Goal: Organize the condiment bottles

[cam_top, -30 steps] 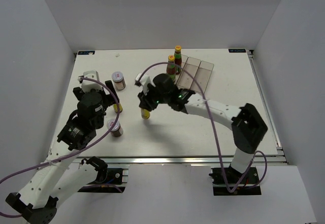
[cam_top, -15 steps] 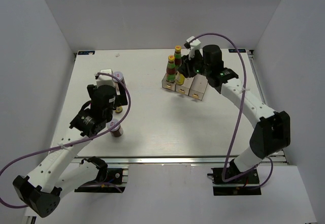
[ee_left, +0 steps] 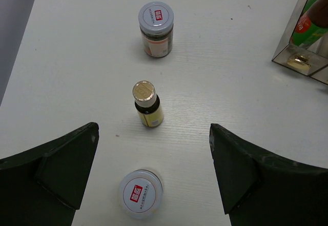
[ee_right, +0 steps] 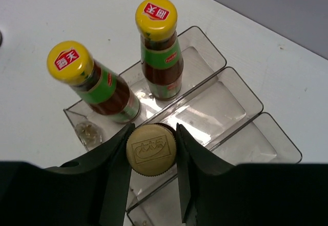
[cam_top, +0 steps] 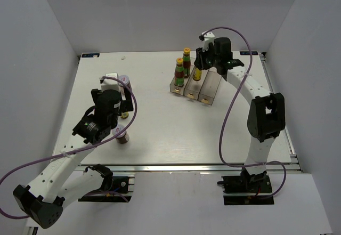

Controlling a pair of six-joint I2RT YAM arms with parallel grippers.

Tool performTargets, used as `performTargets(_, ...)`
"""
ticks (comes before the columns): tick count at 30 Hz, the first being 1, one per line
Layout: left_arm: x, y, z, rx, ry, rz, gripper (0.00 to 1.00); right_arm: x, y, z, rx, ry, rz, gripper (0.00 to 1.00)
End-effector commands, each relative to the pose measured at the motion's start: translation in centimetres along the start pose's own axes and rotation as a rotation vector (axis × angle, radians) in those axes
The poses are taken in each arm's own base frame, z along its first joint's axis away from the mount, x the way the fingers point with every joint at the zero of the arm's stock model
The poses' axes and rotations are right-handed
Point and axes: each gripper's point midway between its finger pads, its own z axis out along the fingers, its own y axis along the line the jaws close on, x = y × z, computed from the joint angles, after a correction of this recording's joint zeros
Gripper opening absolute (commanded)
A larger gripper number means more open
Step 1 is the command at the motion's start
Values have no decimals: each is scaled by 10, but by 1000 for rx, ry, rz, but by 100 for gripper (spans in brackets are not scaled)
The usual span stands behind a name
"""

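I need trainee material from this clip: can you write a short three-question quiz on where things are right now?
1. True or false: both red sauce bottles stand in the same compartment of the clear tray.
2. What does the right gripper hold? A) a white-lidded jar B) a gold-capped bottle C) nothing
3. In the left wrist view, how many containers stand on the table in front of the open left gripper?

Key: 1 true. 2 B. 3 three: two white-lidded jars and one slim bottle.
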Motion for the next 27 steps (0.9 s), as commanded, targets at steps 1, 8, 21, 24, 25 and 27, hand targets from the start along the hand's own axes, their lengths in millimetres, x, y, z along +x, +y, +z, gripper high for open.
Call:
performTargets(1,-13,2,-7,12,-30,-9,98,-60,-10,2,33,-159,-47,0)
performTargets(8,-7,1,-6,18,-13,-1,98,-57,-36,36,116,-141,-51,0)
performTargets(21,1,-10,-3,59,22,-12,98,-21,-61,71,132,-67,-17,0)
performTargets(24,7,-15,0,73,44,-13,98,-17,-60,71,116,-59,-10,3)
performTargets(25,8,-16,1,72,52,-15,98,-16,-58,70,110,-54,-10,16)
performTargets(27,13,-18,5,68,73,-9,98,-16,-57,70,102,-48,-11,30)
